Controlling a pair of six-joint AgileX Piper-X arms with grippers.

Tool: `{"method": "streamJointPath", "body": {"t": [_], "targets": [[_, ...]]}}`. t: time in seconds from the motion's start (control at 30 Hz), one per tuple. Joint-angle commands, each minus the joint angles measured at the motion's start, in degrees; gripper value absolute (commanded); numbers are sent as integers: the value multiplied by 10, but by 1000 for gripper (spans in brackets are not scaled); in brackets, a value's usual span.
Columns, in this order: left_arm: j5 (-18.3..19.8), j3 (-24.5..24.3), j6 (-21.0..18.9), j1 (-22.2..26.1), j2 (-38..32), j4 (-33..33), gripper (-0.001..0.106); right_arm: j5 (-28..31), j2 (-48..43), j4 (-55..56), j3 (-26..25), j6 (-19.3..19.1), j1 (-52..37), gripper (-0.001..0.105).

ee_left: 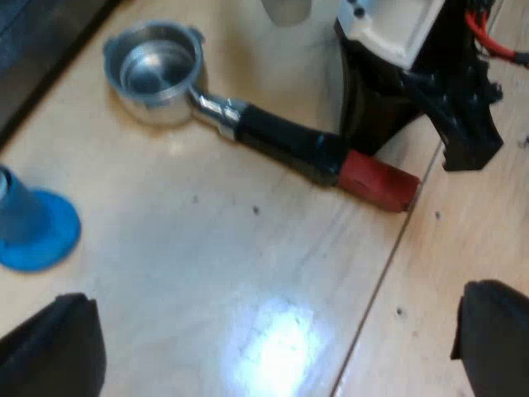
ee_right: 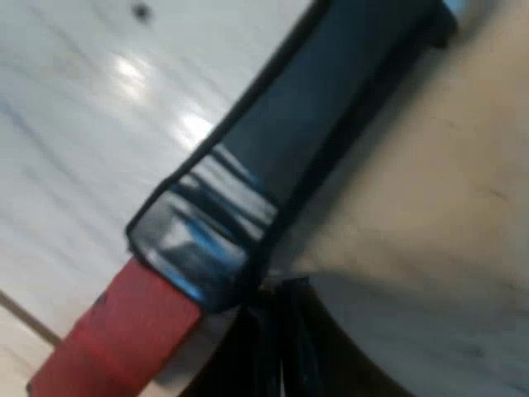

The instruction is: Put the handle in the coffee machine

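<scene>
The metal holder lies flat on the pale wooden table, its empty basket (ee_left: 153,70) facing up. Its dark handle (ee_left: 281,136) runs to the red end (ee_left: 376,180). My right gripper (ee_left: 364,132) is down at the handle, just short of the red end. In the right wrist view the dark handle (ee_right: 273,157) and red end (ee_right: 124,339) pass very close in front of the camera. My left gripper (ee_left: 273,351) hovers above the table a little way from the holder, open wide with nothing between its fingers (ee_left: 50,347).
A blue tamper (ee_left: 33,223) stands on the table near the basket. A pale rounded object (ee_left: 285,8) sits just beyond the holder. A dark strip (ee_left: 41,58) borders the table past the basket. A seam (ee_left: 380,281) crosses the tabletop.
</scene>
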Motion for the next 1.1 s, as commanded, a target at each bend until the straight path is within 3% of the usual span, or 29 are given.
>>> {"method": "streamJointPath", "body": {"t": [0.03, 0.3, 0.33, 0.5, 0.67, 0.93, 1.1], "targets": [[-7, -4, -5, -3, -10, 0, 88, -15, 2, -27, 0, 20, 4, 0], [-7, -8, -5, -3, -16, 0, 88, -23, 12, -106, 0, 81, 8, 0], [-7, -12, -5, -3, -16, 0, 88, -37, 25, -131, 0, 102, 8, 0], [-7, -42, -5, -3, -16, 0, 88, -44, 61, -173, -18, 131, 8, 0], [-9, -54, -5, -3, -16, 11, 88, -44, 106, -189, -61, 133, 8, 0], [-81, -54, -1, -3, -16, 31, 88, -26, 147, -209, -124, 134, 8, 0], [-82, -55, -1, -3, -16, 31, 88, 0, 144, -152, -153, 131, 8, 0]]}}
